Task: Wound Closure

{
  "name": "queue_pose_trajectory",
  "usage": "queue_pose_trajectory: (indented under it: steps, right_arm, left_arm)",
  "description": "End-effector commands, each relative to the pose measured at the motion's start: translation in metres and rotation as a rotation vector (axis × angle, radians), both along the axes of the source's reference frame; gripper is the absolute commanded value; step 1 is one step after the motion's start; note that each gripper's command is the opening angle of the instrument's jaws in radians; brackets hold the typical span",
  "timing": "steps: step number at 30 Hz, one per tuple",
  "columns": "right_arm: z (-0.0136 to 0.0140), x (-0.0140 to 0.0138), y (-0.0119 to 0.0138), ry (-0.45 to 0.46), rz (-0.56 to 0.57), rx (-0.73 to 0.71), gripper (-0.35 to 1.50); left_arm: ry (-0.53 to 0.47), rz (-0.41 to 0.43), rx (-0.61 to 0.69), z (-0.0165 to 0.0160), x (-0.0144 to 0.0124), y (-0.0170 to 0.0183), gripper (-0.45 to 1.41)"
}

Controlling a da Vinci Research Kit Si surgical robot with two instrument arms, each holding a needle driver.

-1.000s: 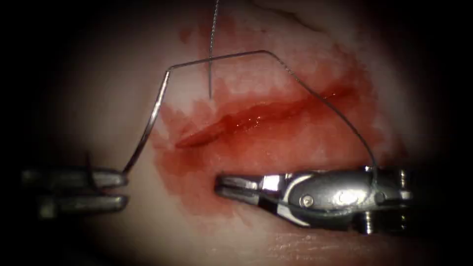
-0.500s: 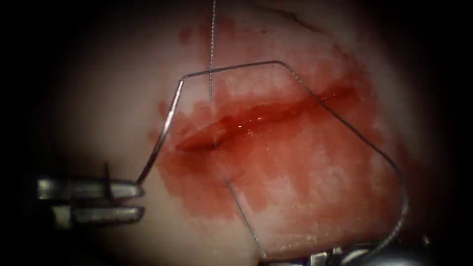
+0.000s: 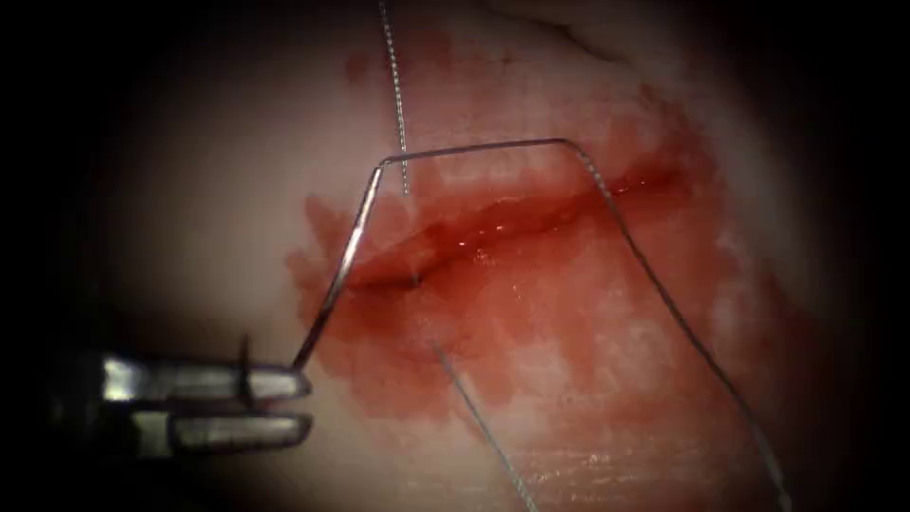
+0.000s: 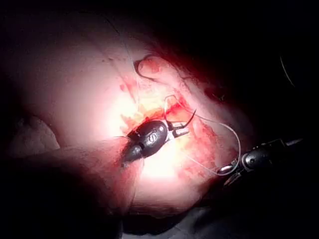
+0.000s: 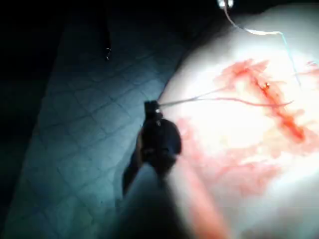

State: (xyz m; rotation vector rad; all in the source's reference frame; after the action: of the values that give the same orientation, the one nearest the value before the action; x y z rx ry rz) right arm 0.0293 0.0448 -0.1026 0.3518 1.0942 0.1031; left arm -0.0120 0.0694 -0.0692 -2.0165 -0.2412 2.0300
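Note:
My left tool [image 3: 308, 406] sits low at the left of the cut [image 3: 512, 223], jaws shut on the curved needle [image 3: 341, 270] near its pointed end. The needle rises free of the tissue over the cut's left end. From its blunt end the thread [image 3: 664, 294] runs right, then down toward the right. Another strand [image 3: 396, 104] drops from above into the tissue above the cut. A strand [image 3: 479, 422] leaves the tissue below the cut, taut toward my right tool [image 5: 152, 105], which is shut on it. The left wrist view has the left tool [image 4: 183, 130] and right tool [image 4: 229, 169].
Red fluid [image 3: 569, 322] stains the tissue around and below the cut. Pale tissue [image 3: 209, 190] lies to the left. A teal cloth [image 5: 84, 124] lies beside the tissue.
The left tool has carried the needle right and slightly down. The right tool has drawn back down and out of the endoscope view, pulling a strand taut from below the cut.

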Motion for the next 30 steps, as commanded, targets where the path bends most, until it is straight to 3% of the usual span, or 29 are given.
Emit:
queue_pose_trajectory:
  steps: [1,3,4,10,13,17,18,20,21,24,27,28,30]
  right_arm:
    - [0.0012,-0.0008,0.0012,-0.047,0.058,-0.038,1.00]
    - [0.0017,-0.0030,0.0033,-0.119,0.124,-0.093,1.20]
    - [0.0019,-0.0056,0.0058,-0.180,0.167,-0.123,1.25]
    - [0.0005,-0.0131,0.0146,-0.417,0.322,-0.224,1.35]
    - [-0.0001,-0.0156,0.0176,-0.479,0.335,-0.262,1.33]
    - [-0.0009,-0.0167,0.0193,-0.449,0.419,-0.252,1.33]
    - [-0.0013,-0.0166,0.0195,-0.440,0.441,-0.246,1.32]
    - [-0.0022,-0.0156,0.0198,-0.336,0.463,-0.196,1.30]
    - [-0.0031,-0.0140,0.0199,-0.263,0.488,-0.161,1.30]
    - [-0.0042,-0.0107,0.0197,-0.182,0.530,-0.128,1.28]
    - [-0.0046,-0.0040,0.0192,-0.103,0.536,-0.060,1.28]
    - [-0.0043,-0.0014,0.0189,-0.102,0.533,-0.031,1.28]
    - [-0.0036,0.0011,0.0184,-0.124,0.528,-0.008,1.27]
  left_arm:
    - [0.000,-0.002,-0.002,0.0004,-0.0007,0.0003,-0.35]
    - [0.001,-0.004,-0.003,0.0005,-0.0010,0.0003,-0.35]
    - [0.003,-0.006,-0.004,0.0005,-0.0014,0.0002,-0.35]
    - [0.010,-0.016,-0.014,0.0013,-0.0034,-0.0004,-0.35]
    - [0.015,-0.008,-0.020,0.0019,-0.0040,-0.0006,-0.35]
    - [0.016,-0.004,-0.021,0.0022,-0.0038,-0.0006,-0.35]
    - [0.018,-0.006,-0.022,0.0022,-0.0039,-0.0006,-0.35]
    - [0.020,-0.007,-0.024,0.0025,-0.0040,-0.0006,-0.35]
    - [0.022,-0.009,-0.026,0.0028,-0.0041,-0.0007,-0.35]
    - [0.030,-0.007,-0.028,0.0032,-0.0039,-0.0006,-0.35]
    - [0.035,-0.006,-0.024,0.0036,-0.0034,-0.0005,-0.35]
    - [0.035,-0.005,-0.023,0.0036,-0.0031,-0.0005,-0.35]
    - [0.035,-0.004,-0.021,0.0034,-0.0027,-0.0003,-0.35]
